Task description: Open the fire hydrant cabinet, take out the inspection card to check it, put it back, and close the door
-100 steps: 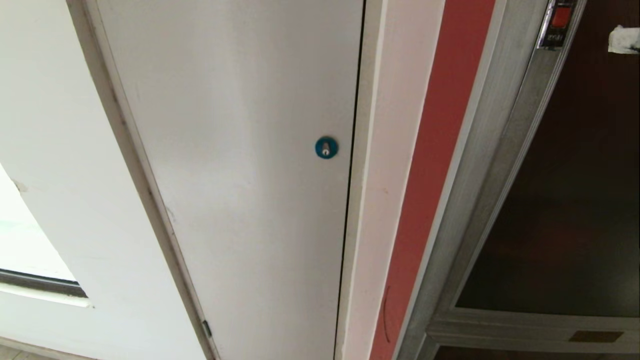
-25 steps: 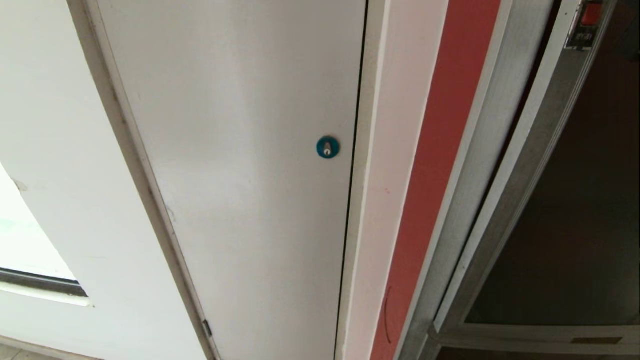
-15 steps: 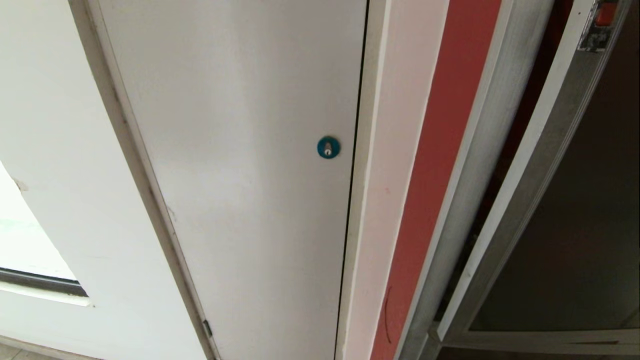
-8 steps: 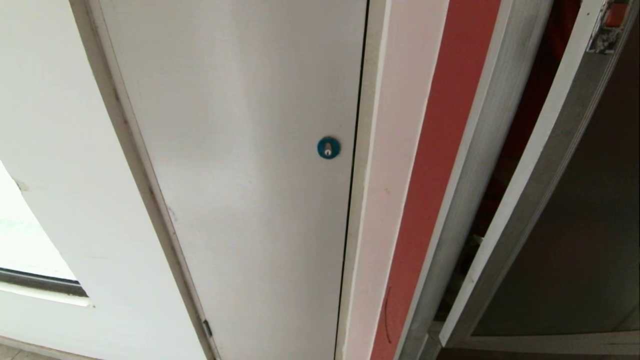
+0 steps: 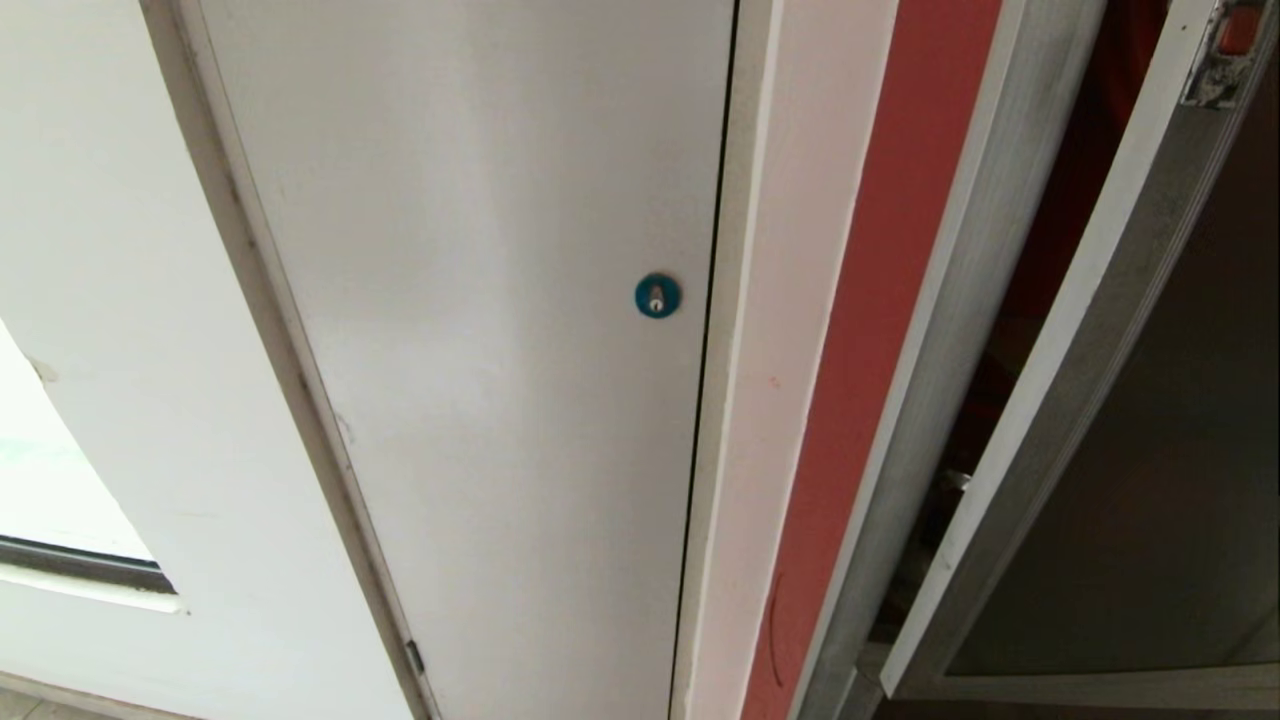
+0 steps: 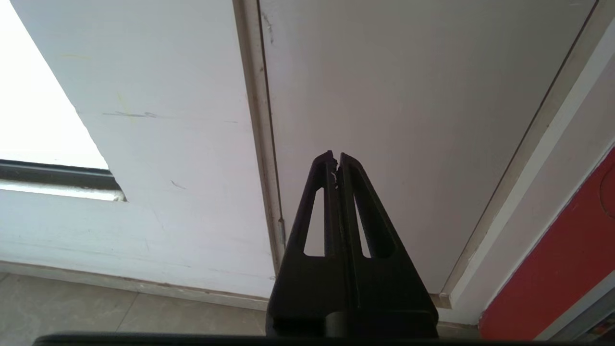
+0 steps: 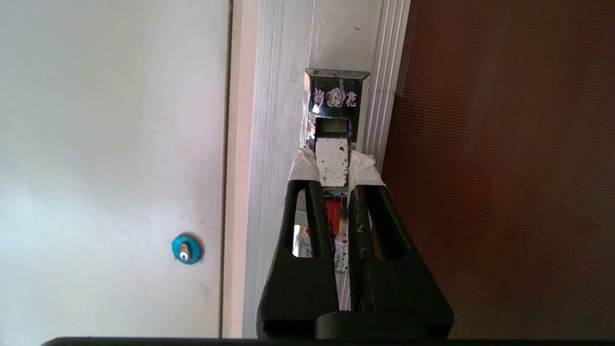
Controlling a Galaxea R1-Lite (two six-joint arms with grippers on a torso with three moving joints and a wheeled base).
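The fire hydrant cabinet (image 5: 950, 300) stands at the right of the head view, its brushed-silver frame next to a red wall strip. Its door (image 5: 1150, 500), dark glass in a silver frame, hangs ajar, and a gap shows the red interior (image 5: 1085, 170). The red-and-chrome latch (image 5: 1228, 50) sits near the door's top edge. In the right wrist view my right gripper (image 7: 332, 166), fingertips wrapped in white tape, is shut on the latch (image 7: 332, 156) beside the dark glass (image 7: 504, 168). My left gripper (image 6: 336, 158) is shut and empty, parked low before the white door. The inspection card is hidden.
A plain white door (image 5: 480, 300) with a small blue round lock (image 5: 656, 296) fills the middle of the head view, with a white wall and a window edge (image 5: 80, 570) to its left. Floor tiles (image 6: 120, 312) lie below the skirting.
The cabinet door has swung further out. The gap between its edge and the cabinet frame has widened, and the latch has drifted to the right. The left arm has not moved.
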